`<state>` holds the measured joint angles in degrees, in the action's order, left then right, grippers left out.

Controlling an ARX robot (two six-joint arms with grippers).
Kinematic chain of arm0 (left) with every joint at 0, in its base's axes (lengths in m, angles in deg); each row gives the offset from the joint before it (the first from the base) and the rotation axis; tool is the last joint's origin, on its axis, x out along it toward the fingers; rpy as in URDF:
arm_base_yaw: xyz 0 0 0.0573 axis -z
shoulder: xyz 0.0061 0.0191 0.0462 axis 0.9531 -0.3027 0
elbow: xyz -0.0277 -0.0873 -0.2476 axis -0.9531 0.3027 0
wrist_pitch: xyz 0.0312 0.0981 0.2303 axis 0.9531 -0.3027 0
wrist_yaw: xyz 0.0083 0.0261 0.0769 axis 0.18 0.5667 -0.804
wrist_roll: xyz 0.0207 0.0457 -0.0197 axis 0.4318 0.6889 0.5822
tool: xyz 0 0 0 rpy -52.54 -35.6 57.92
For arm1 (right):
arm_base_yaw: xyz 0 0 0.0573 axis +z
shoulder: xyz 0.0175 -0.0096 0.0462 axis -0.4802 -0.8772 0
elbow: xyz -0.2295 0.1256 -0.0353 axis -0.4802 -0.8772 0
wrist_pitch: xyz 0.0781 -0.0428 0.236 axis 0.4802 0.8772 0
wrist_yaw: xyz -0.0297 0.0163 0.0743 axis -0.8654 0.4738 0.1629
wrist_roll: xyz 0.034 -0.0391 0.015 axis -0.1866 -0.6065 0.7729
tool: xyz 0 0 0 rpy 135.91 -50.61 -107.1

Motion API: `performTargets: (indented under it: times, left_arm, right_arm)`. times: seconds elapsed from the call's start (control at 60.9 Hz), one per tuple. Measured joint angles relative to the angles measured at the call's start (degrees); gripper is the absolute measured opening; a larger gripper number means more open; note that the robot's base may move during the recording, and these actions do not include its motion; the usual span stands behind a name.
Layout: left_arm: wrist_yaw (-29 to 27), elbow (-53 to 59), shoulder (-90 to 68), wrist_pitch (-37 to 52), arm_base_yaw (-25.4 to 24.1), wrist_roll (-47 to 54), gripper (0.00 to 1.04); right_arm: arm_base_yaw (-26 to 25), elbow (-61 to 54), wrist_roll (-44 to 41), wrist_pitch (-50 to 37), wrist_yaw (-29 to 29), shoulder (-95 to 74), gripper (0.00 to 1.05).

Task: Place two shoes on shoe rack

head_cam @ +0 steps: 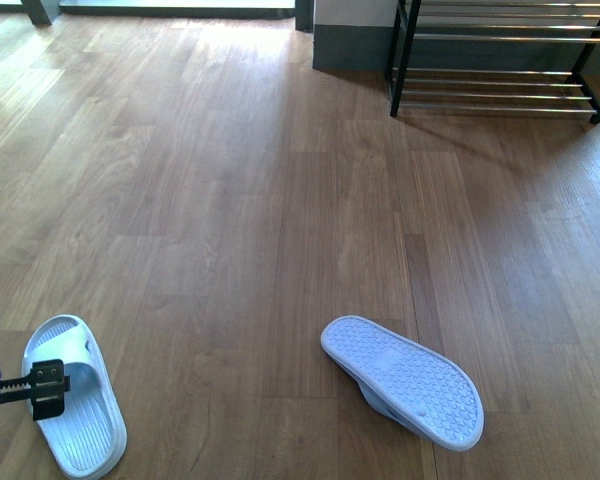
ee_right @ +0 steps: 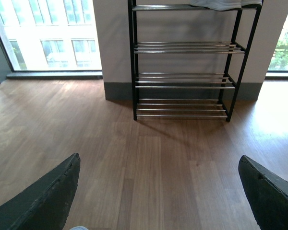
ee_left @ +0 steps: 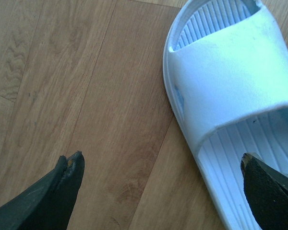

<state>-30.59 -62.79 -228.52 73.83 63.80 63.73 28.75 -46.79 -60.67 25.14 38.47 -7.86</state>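
Two pale blue slides lie on the wooden floor. One slide sits upright at the near left, and my left gripper hangs open over its edge. In the left wrist view one fingertip is above the footbed of this slide, behind the strap, while the other is over bare floor; the left gripper holds nothing. The other slide lies sole up at the near centre-right. The shoe rack stands far right. My right gripper is open, high above the floor, facing the shoe rack.
A grey-skirted pillar stands behind the rack, reaching a little past its left side. Something white lies on the rack's top tier, cut off by the picture's edge. Windows run along the far wall. Wide wooden floor separates slides and rack.
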Motion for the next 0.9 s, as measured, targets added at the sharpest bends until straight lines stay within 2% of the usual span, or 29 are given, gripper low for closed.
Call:
performTargets:
  times: [0.476, 0.903]
  left_arm:
    - [-1.46, -6.38, -9.46, 3.87, 0.07, 3.91, 0.95]
    - [-2.51, -15.32, -15.98, 2.34, -0.42, 5.20, 0.95]
  right_arm:
    - [0.00, 0.00, 0.02, 0.00, -0.04, 0.00, 0.96]
    - [0.00, 0.02, 0.00, 0.00, -0.04, 0.00, 0.96]
